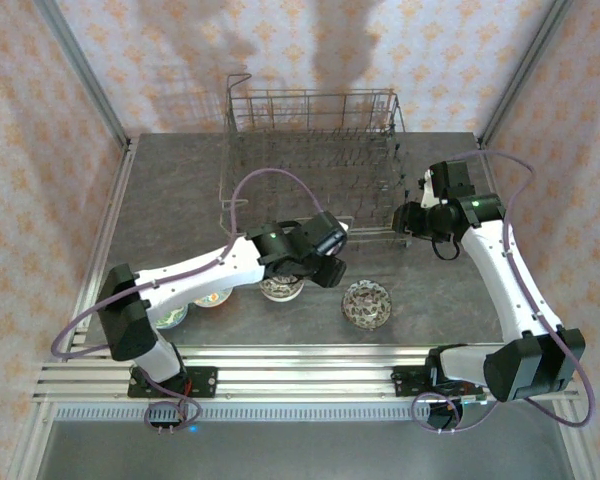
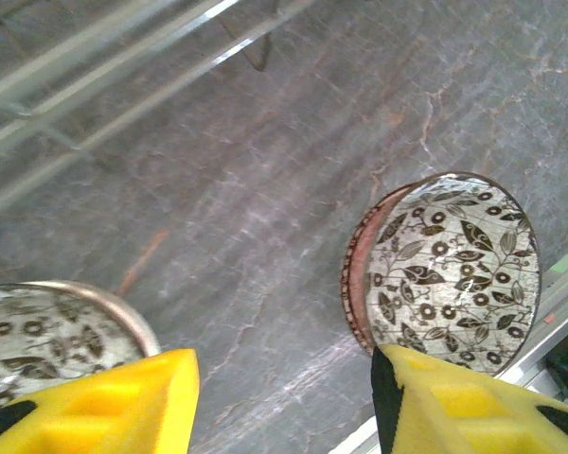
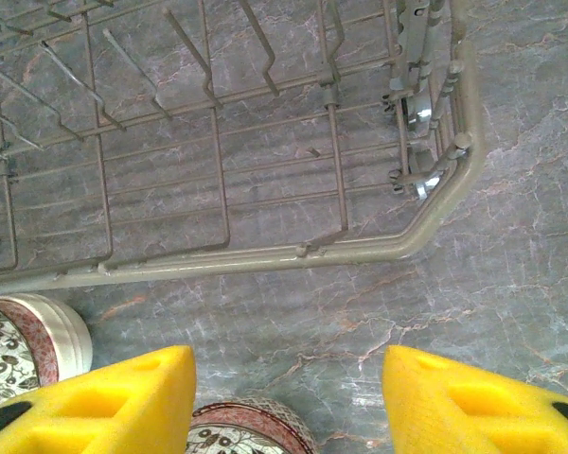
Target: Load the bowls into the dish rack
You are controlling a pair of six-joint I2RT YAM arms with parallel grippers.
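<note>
The grey wire dish rack stands at the back middle of the table. A leaf-patterned bowl with a pink-brown outside sits upright in front of it. Another bowl lies partly under my left arm, and two more sit further left. My left gripper hangs open over bare table between two bowls; its gap holds nothing. My right gripper is open and empty at the rack's front right corner, with two bowls below left.
The table is dark grey marble. Aluminium rails run along the near edge and frame posts stand at the back corners. Patterned walls close in the sides. Open table lies right of the front bowl.
</note>
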